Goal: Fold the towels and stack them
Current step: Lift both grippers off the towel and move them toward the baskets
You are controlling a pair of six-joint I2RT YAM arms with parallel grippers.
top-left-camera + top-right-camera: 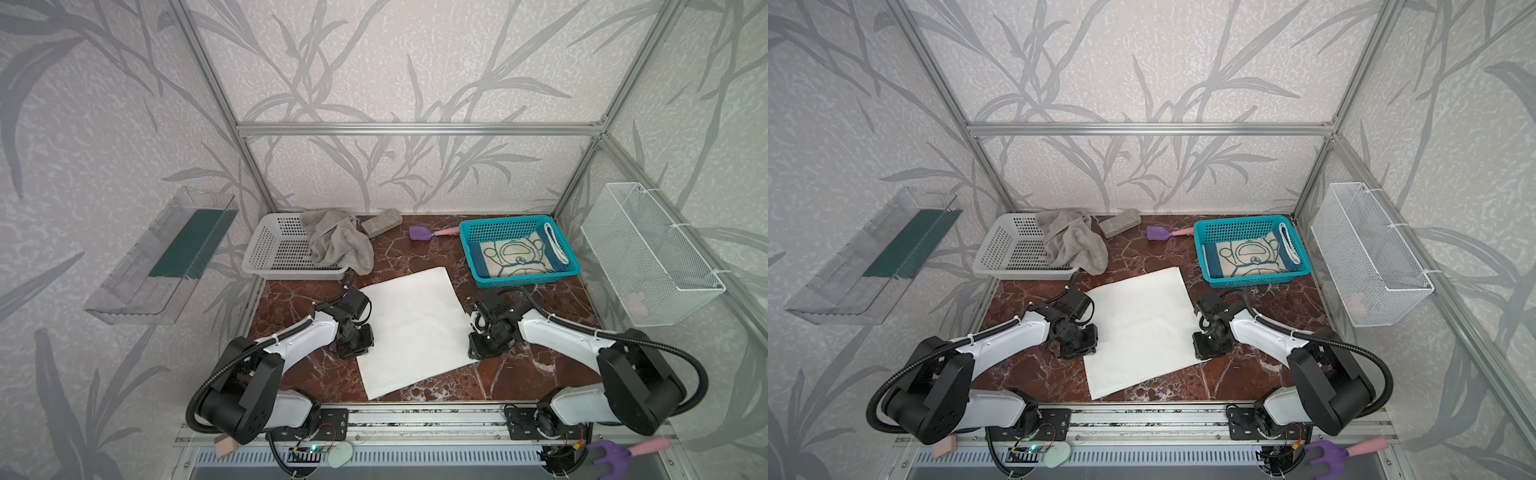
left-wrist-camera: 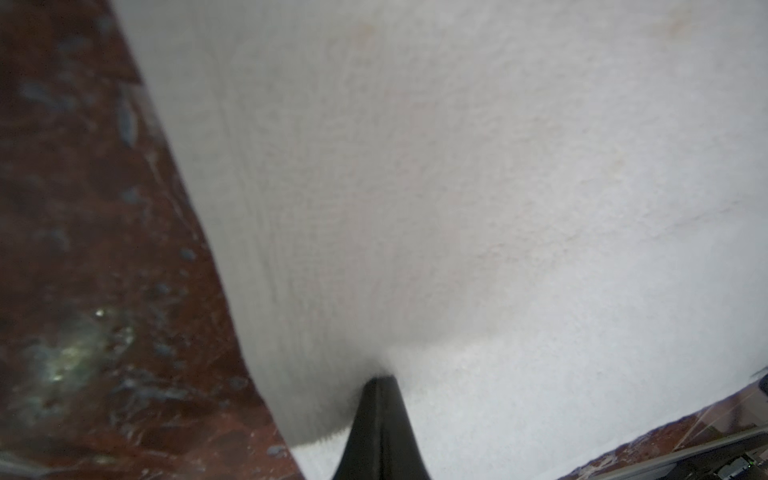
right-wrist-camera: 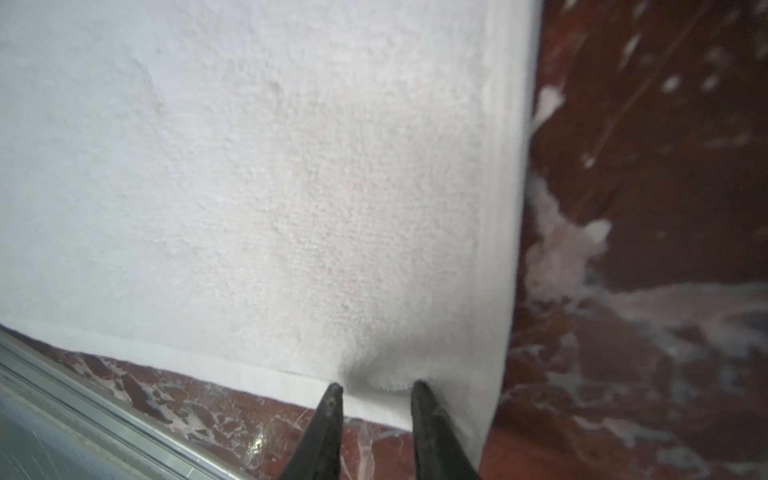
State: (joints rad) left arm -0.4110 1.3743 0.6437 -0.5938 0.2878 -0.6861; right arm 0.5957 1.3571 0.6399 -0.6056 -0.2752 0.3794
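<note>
The plain white towel (image 1: 415, 328) (image 1: 1142, 328) lies spread flat on the marble table in both top views. My left gripper (image 1: 365, 350) (image 2: 380, 380) is shut on its left edge, and a fold of the cloth (image 2: 457, 166) rises from the tips. My right gripper (image 1: 473, 353) (image 3: 378, 388) is open at the near right corner, its tips pressing the cloth (image 3: 249, 166) either side of a small hump. The grey towel (image 1: 336, 241) hangs crumpled over the white basket (image 1: 274, 249). The blue-bordered cartoon towel (image 1: 519, 255) lies in the teal basket (image 1: 523, 280).
A grey block (image 1: 381, 222) and a purple spatula (image 1: 419, 232) lie at the back between the baskets. A wire basket (image 1: 648, 249) hangs on the right wall and a clear tray (image 1: 166, 253) on the left wall. A metal rail (image 1: 415, 417) runs along the front edge.
</note>
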